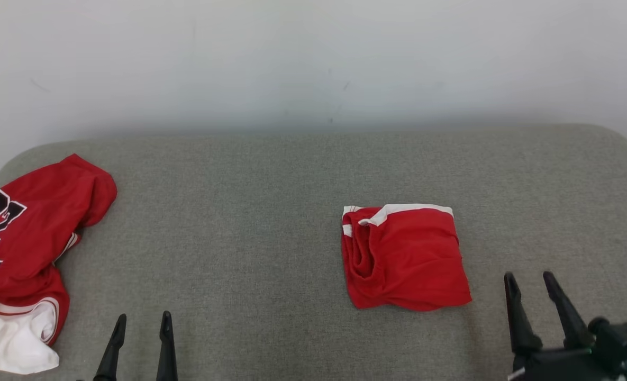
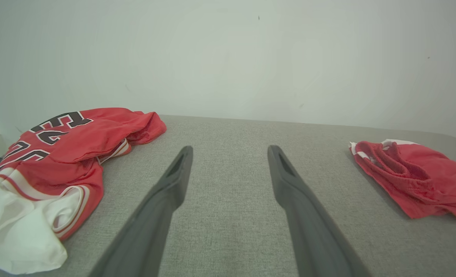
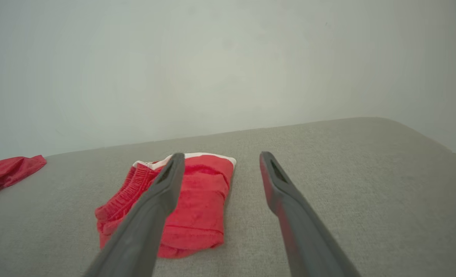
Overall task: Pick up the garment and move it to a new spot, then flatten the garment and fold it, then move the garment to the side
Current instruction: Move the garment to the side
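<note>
**Both claws over the cushion.** My left claw [image 1: 143, 317] stands at seven o'clock in the head view. Its two dark fingers are spread to full width with nothing between them, and the left wrist view shows bare grey fabric in the gap. My right claw [image 1: 529, 276], at four o'clock, is likewise spread wide and holds nothing. In its own wrist view one finger overlaps the cloth behind it, but the head view shows the two apart.

From the right claw, the folded red garment [image 1: 406, 259] lies near, at about ten o'clock. It is a roughly square packet with a white band along its far edge and gathered folds on its nine o'clock side. It is possibly a pair of shorts, but the folds hide too much to say.

From the left claw, the red jersey [image 1: 22, 248] lies at about ten o'clock, crumpled, with black-and-white numerals uppermost and its white part nearest me. It runs off the frame at nine o'clock.

The two garments are well apart. Both rest on the grey upholstered surface [image 1: 250, 211], whose rounded far edge meets a pale wall [image 1: 313, 63] at twelve o'clock.
</note>
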{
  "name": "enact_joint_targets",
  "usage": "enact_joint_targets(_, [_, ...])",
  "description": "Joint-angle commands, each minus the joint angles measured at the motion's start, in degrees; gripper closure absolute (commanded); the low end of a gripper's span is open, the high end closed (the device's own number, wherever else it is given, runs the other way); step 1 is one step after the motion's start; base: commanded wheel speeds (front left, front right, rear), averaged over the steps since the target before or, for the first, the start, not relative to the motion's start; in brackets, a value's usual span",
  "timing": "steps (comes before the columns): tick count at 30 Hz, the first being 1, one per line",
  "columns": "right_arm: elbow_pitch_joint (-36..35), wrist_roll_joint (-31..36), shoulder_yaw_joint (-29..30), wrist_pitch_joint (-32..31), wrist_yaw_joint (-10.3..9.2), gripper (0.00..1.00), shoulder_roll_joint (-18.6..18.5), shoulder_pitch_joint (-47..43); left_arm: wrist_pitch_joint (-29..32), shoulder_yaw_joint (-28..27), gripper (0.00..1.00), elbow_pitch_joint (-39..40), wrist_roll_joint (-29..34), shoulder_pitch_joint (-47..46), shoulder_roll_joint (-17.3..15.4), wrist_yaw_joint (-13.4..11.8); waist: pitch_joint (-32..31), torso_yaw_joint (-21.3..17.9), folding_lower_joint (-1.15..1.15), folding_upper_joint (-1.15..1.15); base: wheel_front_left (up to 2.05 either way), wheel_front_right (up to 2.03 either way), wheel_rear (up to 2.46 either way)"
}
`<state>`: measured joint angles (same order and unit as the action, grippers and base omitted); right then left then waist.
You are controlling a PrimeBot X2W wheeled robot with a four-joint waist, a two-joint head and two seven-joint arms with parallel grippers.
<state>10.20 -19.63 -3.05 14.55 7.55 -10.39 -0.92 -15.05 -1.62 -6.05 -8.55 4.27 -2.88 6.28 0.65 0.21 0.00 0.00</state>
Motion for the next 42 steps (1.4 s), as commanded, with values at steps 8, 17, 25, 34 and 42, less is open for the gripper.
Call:
enact_joint_targets(8, [7.5,-1.5,-2.0,-4.1,-0.14,0.0,-2.9,12.8,-0.2,2.4,0.0,-0.1,-0.5,-2.5,0.0,-0.6,3.1,2.5,0.0,0.0,0.0,0.0,0.0])
enact_joint_targets(17, [24.0,-2.0,-4.7,-10.3,-0.14,0.0,-3.6,25.5,-0.2,4.8,0.0,-0.9,-1.9,-4.8,0.0,-1.3,5.8,5.6,0.0,0.0,0.0,0.0,0.0])
enact_joint_targets(25, [36.7,-3.5,-4.9,-11.3,-0.14,0.0,-3.2,31.1,-0.2,5.8,0.0,-0.8,-2.3,-6.3,0.0,-1.6,7.6,6.6,0.0,0.0,0.0,0.0,0.0])
enact_joint_targets(34, [44.4,-7.5,-8.9,-12.8,-0.13,0.25,-0.2,32.1,-0.2,5.8,0.0,-1.0,-2.3,-7.0,0.0,-1.9,8.3,6.4,0.0,0.0,0.0,0.0,0.0])
enact_joint_targets(42, [45.3,-8.9,-13.0,-11.6,-0.15,1.0,-3.0,35.4,-0.2,6.2,0.0,-1.2,-2.4,-7.6,0.0,-1.9,8.5,6.0,0.0,0.0,0.0,0.0,0.0])
